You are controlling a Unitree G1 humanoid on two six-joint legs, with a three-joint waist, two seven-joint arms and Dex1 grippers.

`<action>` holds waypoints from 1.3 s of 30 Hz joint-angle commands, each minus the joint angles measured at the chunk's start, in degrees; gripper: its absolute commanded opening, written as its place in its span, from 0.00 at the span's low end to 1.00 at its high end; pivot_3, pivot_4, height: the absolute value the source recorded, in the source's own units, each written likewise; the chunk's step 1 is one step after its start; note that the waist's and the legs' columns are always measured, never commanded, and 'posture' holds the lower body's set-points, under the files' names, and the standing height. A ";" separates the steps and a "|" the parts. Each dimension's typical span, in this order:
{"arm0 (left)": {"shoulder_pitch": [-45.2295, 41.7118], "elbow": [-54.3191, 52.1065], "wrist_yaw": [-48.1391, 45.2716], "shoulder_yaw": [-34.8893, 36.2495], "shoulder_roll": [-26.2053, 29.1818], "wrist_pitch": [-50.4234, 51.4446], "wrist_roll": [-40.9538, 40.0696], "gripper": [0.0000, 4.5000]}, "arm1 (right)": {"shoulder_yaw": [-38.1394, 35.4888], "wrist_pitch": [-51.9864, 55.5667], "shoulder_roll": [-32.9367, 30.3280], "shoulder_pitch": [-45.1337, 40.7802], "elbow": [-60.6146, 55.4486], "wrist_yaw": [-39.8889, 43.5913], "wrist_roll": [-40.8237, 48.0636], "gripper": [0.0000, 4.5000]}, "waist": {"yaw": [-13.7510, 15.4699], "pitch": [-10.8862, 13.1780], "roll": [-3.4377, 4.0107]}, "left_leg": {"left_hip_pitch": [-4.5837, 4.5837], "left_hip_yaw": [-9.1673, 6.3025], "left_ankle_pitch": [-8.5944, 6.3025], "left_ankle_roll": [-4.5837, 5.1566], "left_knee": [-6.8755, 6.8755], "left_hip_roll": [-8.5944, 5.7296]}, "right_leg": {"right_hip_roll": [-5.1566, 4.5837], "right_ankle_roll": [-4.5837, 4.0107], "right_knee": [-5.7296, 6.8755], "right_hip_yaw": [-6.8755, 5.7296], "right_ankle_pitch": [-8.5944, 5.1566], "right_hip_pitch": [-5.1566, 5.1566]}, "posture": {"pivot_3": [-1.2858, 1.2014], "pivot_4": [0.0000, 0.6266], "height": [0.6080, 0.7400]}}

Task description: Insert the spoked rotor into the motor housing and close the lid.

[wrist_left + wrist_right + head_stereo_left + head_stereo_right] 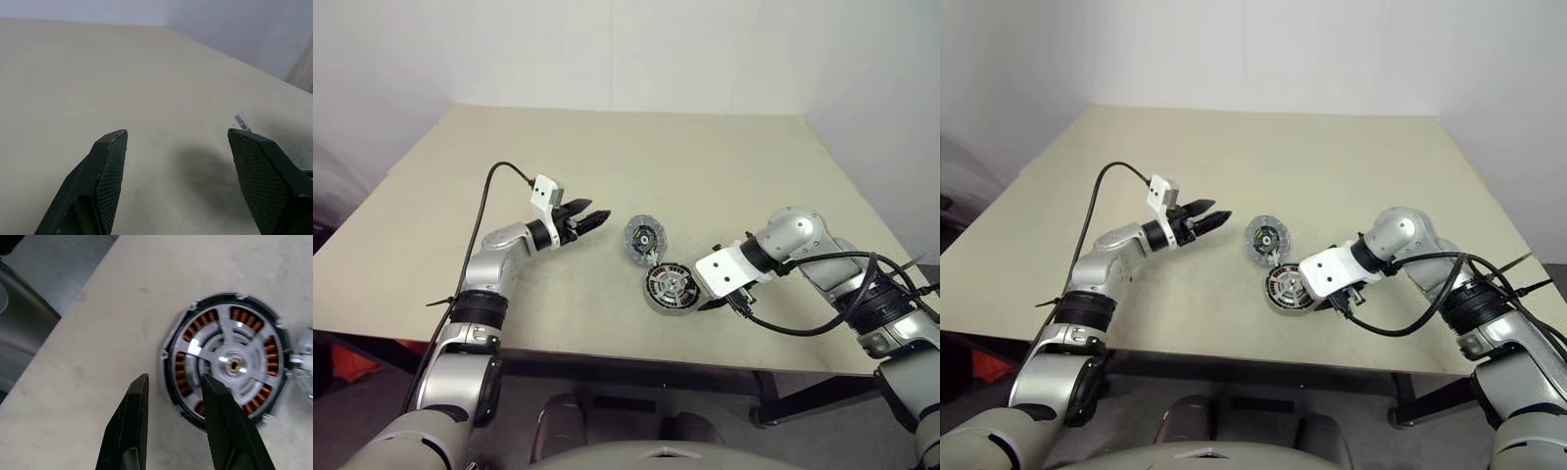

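The motor housing (655,303) lies on the table near its front edge. The spoked rotor (230,364) sits inside it, and copper windings show between its silver spokes. The lid (644,237) stands tilted at the housing's far edge, its green-and-black centre facing me. My right gripper (173,377) hangs open just above the housing's right side, pointing down. One finger is over the rim and the other is outside it, with nothing held. My left gripper (597,217) hovers open and empty to the left of the lid, pointing toward it.
The beige table (705,157) stretches far behind the parts. Its front edge (636,354) runs close below the housing. A black cable (487,191) loops up from my left wrist, and more cables (822,323) hang from my right forearm.
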 commanded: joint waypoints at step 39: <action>2.09 -4.67 3.03 1.27 0.06 -1.01 -0.86 0.77 | -9.22 39.81 8.94 -1.58 -11.15 -7.51 11.24 0.00 | -1.48 0.04 -0.03 | -0.06 0.03 0.04 -0.06 -0.01 0.22 | 0.17 -0.15 0.12 -0.01 0.08 -0.23 | 0.52 0.00 1.00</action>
